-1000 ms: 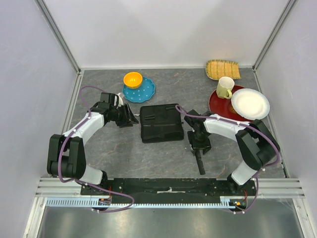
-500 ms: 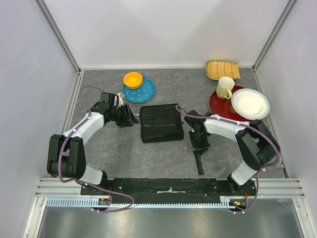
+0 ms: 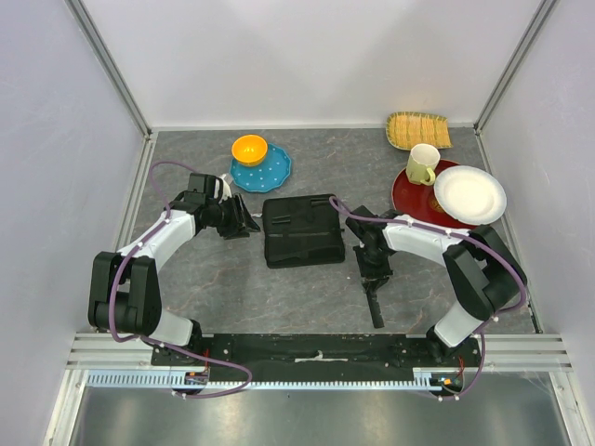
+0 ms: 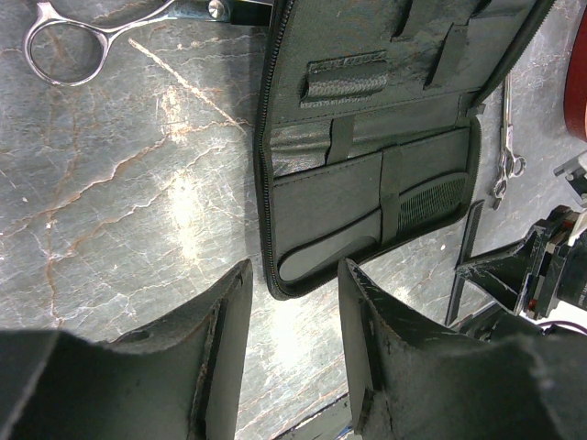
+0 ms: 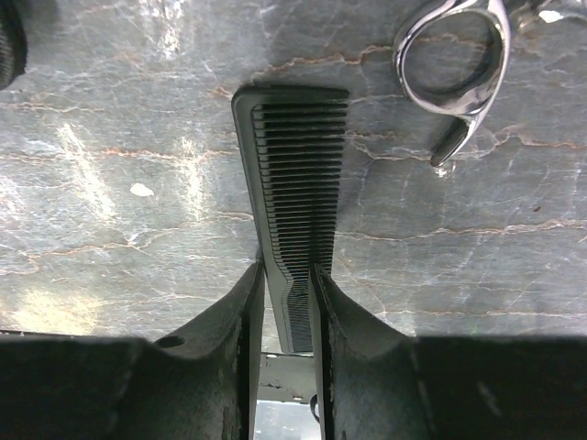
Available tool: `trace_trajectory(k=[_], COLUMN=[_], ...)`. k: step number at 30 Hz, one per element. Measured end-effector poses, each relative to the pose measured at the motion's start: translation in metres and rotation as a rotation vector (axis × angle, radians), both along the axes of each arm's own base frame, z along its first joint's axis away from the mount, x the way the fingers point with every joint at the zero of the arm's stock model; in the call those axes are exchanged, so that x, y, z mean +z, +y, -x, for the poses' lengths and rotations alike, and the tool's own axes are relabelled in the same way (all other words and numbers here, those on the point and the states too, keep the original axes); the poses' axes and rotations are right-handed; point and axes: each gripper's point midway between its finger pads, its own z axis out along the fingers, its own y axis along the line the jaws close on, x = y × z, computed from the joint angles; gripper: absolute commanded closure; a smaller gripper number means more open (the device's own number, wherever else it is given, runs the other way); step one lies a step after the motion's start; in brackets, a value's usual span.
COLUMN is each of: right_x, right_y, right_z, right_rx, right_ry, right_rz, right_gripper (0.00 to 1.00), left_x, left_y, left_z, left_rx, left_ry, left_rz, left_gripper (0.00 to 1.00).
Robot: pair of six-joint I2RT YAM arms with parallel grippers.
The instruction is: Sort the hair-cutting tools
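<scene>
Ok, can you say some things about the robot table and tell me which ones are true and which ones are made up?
1. The right end effector is shut on a black comb. True.
2. The left end effector is holding scissors. False: it is open and empty, and the scissors lie on the table.
3. The orange bowl sits on the blue plate. True.
4. The mug stands on the white plate. False: it stands on the red plate, next to the white plate.
</scene>
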Motion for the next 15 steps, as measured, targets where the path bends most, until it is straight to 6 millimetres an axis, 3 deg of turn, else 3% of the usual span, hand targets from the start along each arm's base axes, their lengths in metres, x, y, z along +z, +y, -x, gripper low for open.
trace_trajectory(k=[5,10,15], right_x=[0.003,0.007,0.011], right_y=[0.003,0.005,0.001], right_z=[-0.002,-0.008,-0.013], right_rx=[0.000,-0.007,-0.009], right_ry=[-0.006,-0.029,-0.066], right_rz=[-0.009,-0.012,0.006], right_gripper=[0.67,0.49,0.45], left_x=[0.000,0.000,0.000], left_y=[0.000,0.000,0.000], left_z=[0.000,0.000,0.000], left_rx=[0.000,0.000,0.000], left_ry=[0.000,0.000,0.000], left_rz=[0.000,0.000,0.000], left_gripper=[0.51,0.51,0.51])
